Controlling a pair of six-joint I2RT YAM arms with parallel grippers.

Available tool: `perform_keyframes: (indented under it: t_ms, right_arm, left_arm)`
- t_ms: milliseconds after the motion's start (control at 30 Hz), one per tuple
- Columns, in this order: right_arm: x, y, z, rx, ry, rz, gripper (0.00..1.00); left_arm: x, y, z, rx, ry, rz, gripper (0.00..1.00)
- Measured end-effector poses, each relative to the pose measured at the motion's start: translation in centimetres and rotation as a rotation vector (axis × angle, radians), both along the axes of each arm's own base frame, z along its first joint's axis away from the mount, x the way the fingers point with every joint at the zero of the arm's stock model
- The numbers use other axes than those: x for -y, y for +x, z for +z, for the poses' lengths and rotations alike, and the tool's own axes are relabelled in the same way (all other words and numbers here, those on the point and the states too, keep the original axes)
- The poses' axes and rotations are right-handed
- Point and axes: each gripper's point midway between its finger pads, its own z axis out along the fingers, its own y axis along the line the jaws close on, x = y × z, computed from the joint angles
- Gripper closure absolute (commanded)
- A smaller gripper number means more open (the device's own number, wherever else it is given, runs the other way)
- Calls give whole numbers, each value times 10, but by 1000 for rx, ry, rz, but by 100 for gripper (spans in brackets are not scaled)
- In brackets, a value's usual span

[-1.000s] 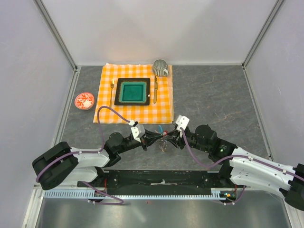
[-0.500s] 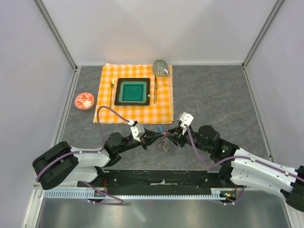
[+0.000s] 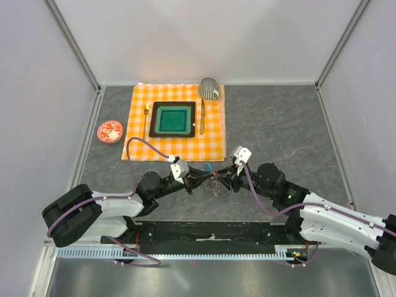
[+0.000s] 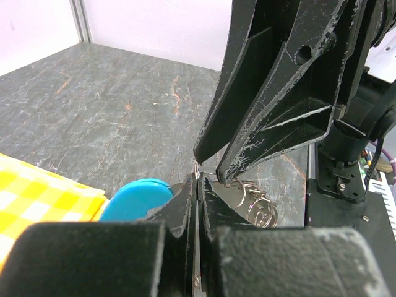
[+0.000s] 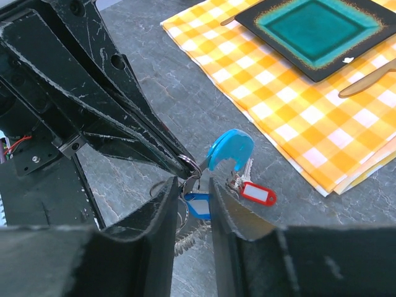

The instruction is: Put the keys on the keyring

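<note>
My left gripper (image 4: 197, 178) is clamped shut on a thin metal ring (image 5: 189, 164) at its tips. My right gripper (image 5: 193, 189) meets it tip to tip, jaws partly apart, with nothing plainly clamped between them. The keys (image 5: 242, 175), with a blue tag (image 5: 229, 148) and a red tag (image 5: 258, 194), hang from the ring just below. They are on the keyring (image 4: 258, 209) and near the cloth (image 5: 278, 105).
</note>
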Motion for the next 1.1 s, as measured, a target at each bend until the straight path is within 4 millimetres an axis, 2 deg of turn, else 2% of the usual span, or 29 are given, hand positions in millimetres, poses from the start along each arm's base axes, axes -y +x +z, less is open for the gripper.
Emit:
perform_keyframes:
  t_ms: [67, 100, 200, 233, 633, 967, 1100]
  right_arm:
    - [0, 0, 0, -2, 0, 0, 77]
    - [0, 0, 0, -2, 0, 1, 85]
    - [0, -1, -2, -2, -5, 3, 99]
    - [1, -2, -3, -7, -9, 3, 100]
    - [2, -8, 2, 4, 16, 33, 100]
    - [0, -14, -22, -14, -40, 78, 100]
    - [2, -12, -23, -2, -24, 65, 100]
  left_arm:
    - [0, 0, -1, -2, 2, 0, 98]
    - [0, 0, -1, -2, 1, 1, 98]
    - [0, 0, 0, -5, 0, 3, 98]
    - [-1, 1, 1, -5, -2, 6, 98]
    - [0, -1, 9, -9, -34, 4, 98]
    - [10, -2, -14, -88, 6, -35, 98]
    - [12, 0, -15, -112, -8, -43, 98]
